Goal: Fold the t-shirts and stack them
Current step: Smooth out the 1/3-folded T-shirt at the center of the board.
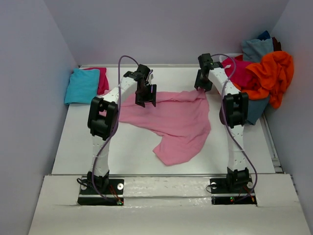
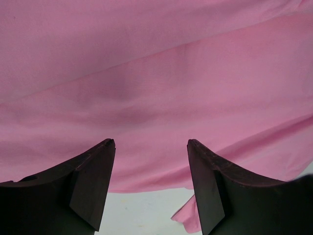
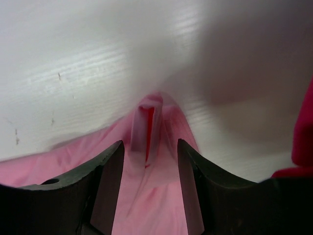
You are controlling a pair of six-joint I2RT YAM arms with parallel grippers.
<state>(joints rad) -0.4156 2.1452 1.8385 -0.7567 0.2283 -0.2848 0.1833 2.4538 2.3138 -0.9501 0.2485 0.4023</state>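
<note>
A light pink t-shirt [image 1: 176,120] lies spread and rumpled on the white table [image 1: 93,147]. My left gripper [image 1: 146,100] hovers over its upper left edge, open, with nothing between the fingers; the left wrist view shows pink cloth [image 2: 156,73] beneath the gripper [image 2: 151,142]. My right gripper [image 1: 200,84] is at the shirt's upper right corner. Its jaws stand apart in the right wrist view [image 3: 150,142], and a pinched-up ridge of pink cloth [image 3: 146,122] stands free between them, touching neither finger.
A folded turquoise t-shirt [image 1: 82,85] lies on a magenta one [image 1: 101,78] at the back left. A heap with orange [image 1: 271,73], magenta [image 1: 238,73] and grey-blue [image 1: 257,49] shirts fills the back right corner. Lilac walls enclose the table.
</note>
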